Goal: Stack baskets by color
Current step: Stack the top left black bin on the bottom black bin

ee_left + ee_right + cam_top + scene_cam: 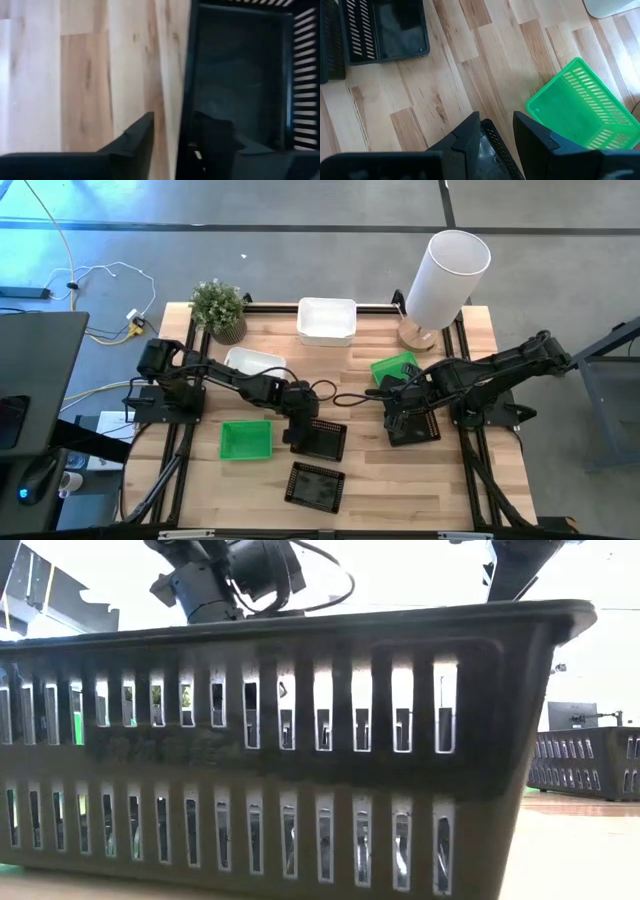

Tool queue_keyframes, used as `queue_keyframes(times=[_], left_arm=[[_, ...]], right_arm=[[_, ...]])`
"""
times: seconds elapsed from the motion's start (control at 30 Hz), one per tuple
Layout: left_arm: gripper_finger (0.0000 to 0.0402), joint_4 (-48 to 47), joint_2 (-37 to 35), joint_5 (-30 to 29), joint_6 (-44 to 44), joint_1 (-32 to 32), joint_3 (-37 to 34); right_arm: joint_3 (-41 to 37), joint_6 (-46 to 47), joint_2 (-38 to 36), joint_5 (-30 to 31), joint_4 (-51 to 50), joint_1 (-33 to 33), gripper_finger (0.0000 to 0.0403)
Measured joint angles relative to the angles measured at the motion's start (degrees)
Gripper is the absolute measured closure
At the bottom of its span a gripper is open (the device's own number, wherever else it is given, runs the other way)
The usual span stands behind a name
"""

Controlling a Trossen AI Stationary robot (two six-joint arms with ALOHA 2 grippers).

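Observation:
Three black baskets are on the table. One (318,440) lies mid-table, and my left gripper (175,140) stands open astride its left wall (185,90), one finger inside and one outside; a strip of wood shows between the outer finger and the wall. Another (315,485) sits near the front edge and fills the low view (280,740). My right gripper (496,135) is part open above the third (415,427). Green baskets lie at left (245,439) and right of centre (395,367). White baskets (255,362) sit at the far middle (326,320) and under the left arm. My right gripper holds nothing; both fingers are well above the black basket. The fingers come from above, slanting down. The low view shows this basket (590,760) level; whether its bottom rests on the table I cannot tell.
A tall white cylinder (445,275) on a wooden foot stands at the far right. A potted plant (220,308) stands at the far left corner. Bare wood (410,490) lies at the near right, and black rails run along the table's sides.

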Motion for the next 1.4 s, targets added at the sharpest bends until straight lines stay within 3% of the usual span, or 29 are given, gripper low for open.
queue_keyframes(times=[0.2, 0.27, 0.57, 1.03, 1.4], left_arm=[[0.0383, 1.1, 0.0, 1.1, -0.1, 0.0, 0.0], [0.0395, 1.2, 0.0, 1.4, -0.7, 0.0, 0.0], [0.0399, -0.2, -1.9, 4.7, -1.1, -1.7, 2.0], [0.0401, -16.8, -6.3, 0.6, -0.4, -8.0, 11.6], [0.0401, -16.0, -9.4, 0.7, -4.5, -16.2, 15.1]], right_arm=[[0.0, 0.0, 0.0, 0.3, 0.0, 0.0, 0.03], [0.0, 0.2, 0.0, 0.3, 0.0, 0.0, 0.03], [0.0, 0.6, 0.0, 1.1, 0.3, 0.0, 0.03], [0.0, 1.7, 0.0, 2.0, 0.6, 0.0, 0.03], [-0.3, 1.7, 0.2, 2.7, 1.3, 0.0, 0.03]])
